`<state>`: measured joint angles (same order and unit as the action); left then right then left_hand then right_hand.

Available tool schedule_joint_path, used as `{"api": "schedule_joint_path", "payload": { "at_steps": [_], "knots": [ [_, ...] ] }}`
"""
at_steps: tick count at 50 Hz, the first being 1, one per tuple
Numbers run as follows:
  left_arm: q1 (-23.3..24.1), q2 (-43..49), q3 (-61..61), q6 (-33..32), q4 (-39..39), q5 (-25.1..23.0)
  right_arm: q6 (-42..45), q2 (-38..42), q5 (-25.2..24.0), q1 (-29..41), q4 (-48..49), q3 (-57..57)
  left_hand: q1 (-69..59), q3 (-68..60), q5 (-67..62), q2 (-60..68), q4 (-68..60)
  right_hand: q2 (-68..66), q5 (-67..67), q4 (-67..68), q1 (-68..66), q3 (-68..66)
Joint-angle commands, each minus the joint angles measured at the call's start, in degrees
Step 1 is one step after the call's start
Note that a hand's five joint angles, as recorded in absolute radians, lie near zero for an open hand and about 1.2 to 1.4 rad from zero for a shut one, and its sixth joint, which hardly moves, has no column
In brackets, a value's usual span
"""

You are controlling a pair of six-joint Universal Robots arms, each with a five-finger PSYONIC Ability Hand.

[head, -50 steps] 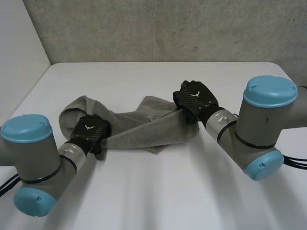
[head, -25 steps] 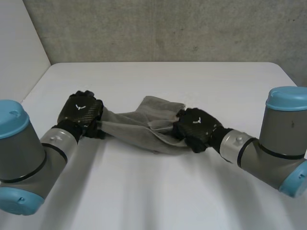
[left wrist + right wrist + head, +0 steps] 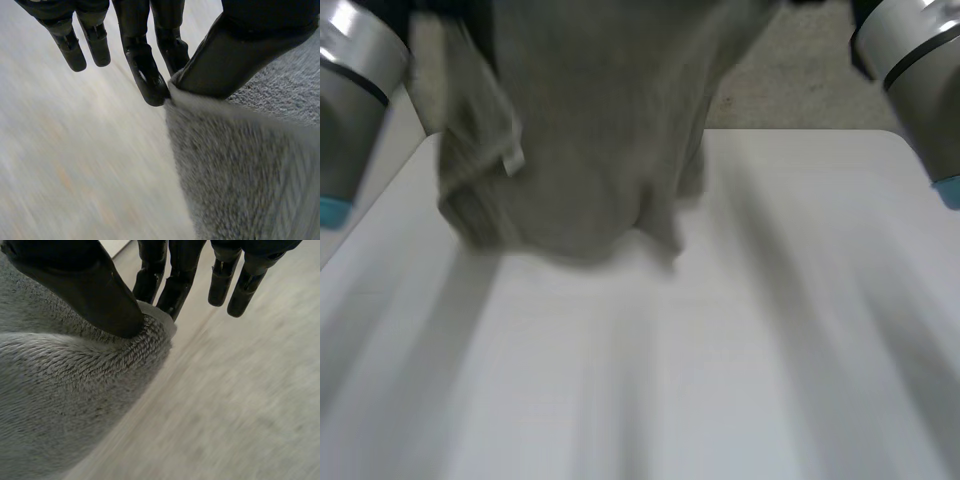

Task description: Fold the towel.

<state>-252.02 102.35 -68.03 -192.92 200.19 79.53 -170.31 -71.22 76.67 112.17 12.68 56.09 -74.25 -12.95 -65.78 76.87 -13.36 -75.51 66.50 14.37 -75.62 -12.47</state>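
The grey terry towel (image 3: 580, 130) hangs in the air above the far half of the white tabletop (image 3: 740, 380), slung between the 2 arms. The left arm (image 3: 355, 70) is up over the left edge and the right arm (image 3: 915, 60) over the right edge. The black left hand (image 3: 235, 55) pinches a rim of the cloth between its thumb and straight fingers, with the other fingers spread loose beside it. The black right hand (image 3: 85, 285) does much the same. Its thumb presses what looks like a corner against the fingers behind it, and the rest hang free.

By my reckoning nothing is folded yet. The towel droops bunched and creased, so it needs spreading out, laying down and doubling over. Its upper edge is cut off in the head view. I cannot tell whether its lowest folds brush the tabletop or hang just clear of it.
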Motion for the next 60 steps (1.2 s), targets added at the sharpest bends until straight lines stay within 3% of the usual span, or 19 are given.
{"api": "schedule_joint_path", "payload": {
  "at_steps": [1, 7, 9, 14, 20, 22, 24, 31, 32, 33, 34, 35, 37, 43, 55, 60],
  "knots": [
    [-1.01, -11.30, -14.50, 7.65, 17.52, -2.27, -2.04, -6.82, -1.87, -1.16, 9.20, 14.84, -5.75, 2.95, -4.22, 3.13, 3.36, -4.49, 3.50, -4.37, -4.38, 2.47],
    [-4.61, -12.26, -29.49, 8.00, 14.81, -10.16, 7.63, -6.21, -9.61, -5.03, -1.08, 26.35, -5.75, 2.95, -4.22, 3.13, 3.36, -4.49, 3.50, -4.37, -4.38, 2.47],
    [-5.84, -11.39, -35.47, 7.91, 12.96, -14.65, 16.20, -6.12, -13.63, -6.52, -6.42, 33.09, -5.75, 2.95, -4.22, 3.13, 3.36, -4.49, 3.50, -4.37, -4.38, 2.47],
    [-6.11, -5.79, -41.55, 5.91, 9.97, -18.44, 28.35, -4.02, -16.90, -6.52, -10.92, 42.24, -5.75, 2.95, -4.22, 3.13, 3.36, -4.49, 3.50, -4.37, -4.38, 2.47],
    [-6.46, 2.13, -43.06, -5.86, 2.25, -18.27, 29.25, 0.55, -15.94, -6.87, -11.19, 44.19, -5.75, 2.95, -4.22, 3.13, 3.36, -4.49, 3.50, -4.37, -4.38, 2.47],
    [-6.46, 2.15, -43.06, -5.89, 2.23, -18.27, 29.34, 1.09, -16.02, -6.96, -11.10, 44.19, -5.75, 2.95, -4.22, 3.13, 3.36, -4.49, 3.50, -4.37, -4.38, 2.47],
    [-6.20, 4.08, -42.45, -10.26, -1.89, -18.27, 29.34, 1.44, -16.81, -7.14, -10.84, 44.02, -5.75, 2.95, -4.22, 3.13, 3.36, -4.49, 3.50, -4.37, -4.38, 2.47],
    [-5.76, 4.43, -42.53, -10.98, -2.96, -18.27, 29.42, 1.88, -17.43, -8.02, -8.56, 44.11, -5.75, 2.95, -4.22, 3.13, 3.36, -4.49, 3.50, -4.37, -4.38, 2.47],
    [-5.67, 4.43, -42.79, -10.98, -2.96, -18.27, 30.12, 1.96, -17.69, -7.93, -7.60, 44.45, -5.75, 2.95, -4.22, 3.13, 3.36, 9.77, -10.76, -4.37, 9.89, 2.47],
    [-5.67, 4.43, -42.80, -10.98, -2.96, -18.27, 30.13, 1.96, -17.69, -7.93, -7.59, 44.46, -5.75, 2.95, -4.22, 3.13, 3.36, 9.91, -10.91, -4.37, 10.03, 2.47],
    [-5.58, 4.43, -43.06, -10.98, -3.13, -18.27, 30.30, 2.31, -18.21, -7.84, -6.72, 44.55, -5.75, 2.95, -4.22, 3.13, 3.36, 24.73, -25.73, -4.37, 24.85, 2.47],
    [-5.50, 4.35, -43.23, -11.07, -3.14, -18.27, 30.30, 2.32, -18.22, -7.84, -6.71, 44.55, -5.75, 2.95, -4.22, 3.13, 3.36, 24.88, -25.88, -4.37, 25.00, 2.47],
    [-5.15, 4.35, -43.32, -10.98, -3.22, -18.18, 31.44, 3.63, -20.84, -8.10, -6.01, 44.28, -5.75, 2.95, -4.22, 3.13, 3.36, 37.80, -38.79, -4.37, 37.91, 2.47],
    [-4.79, 3.82, -43.24, -10.98, -3.66, -18.01, 37.50, 3.81, -25.77, -10.55, -7.05, 43.14, -5.75, 2.95, -4.22, 3.13, 3.36, 41.53, -42.53, -4.37, 41.65, 2.47],
    [-4.70, -0.58, -45.35, -10.98, -3.75, -17.92, 48.57, 3.99, -26.75, -11.36, -19.88, 36.65, -5.75, 2.95, -4.22, 3.13, 3.36, 45.07, -46.06, -4.37, 45.19, 2.47],
    [-4.09, -1.54, -46.84, -10.98, -3.75, -17.92, 48.23, 4.78, -26.57, -10.83, -23.23, 32.07, -5.75, 2.95, -4.22, 3.13, 3.36, 45.07, -46.06, -4.37, 45.19, 2.47]
  ]
}}
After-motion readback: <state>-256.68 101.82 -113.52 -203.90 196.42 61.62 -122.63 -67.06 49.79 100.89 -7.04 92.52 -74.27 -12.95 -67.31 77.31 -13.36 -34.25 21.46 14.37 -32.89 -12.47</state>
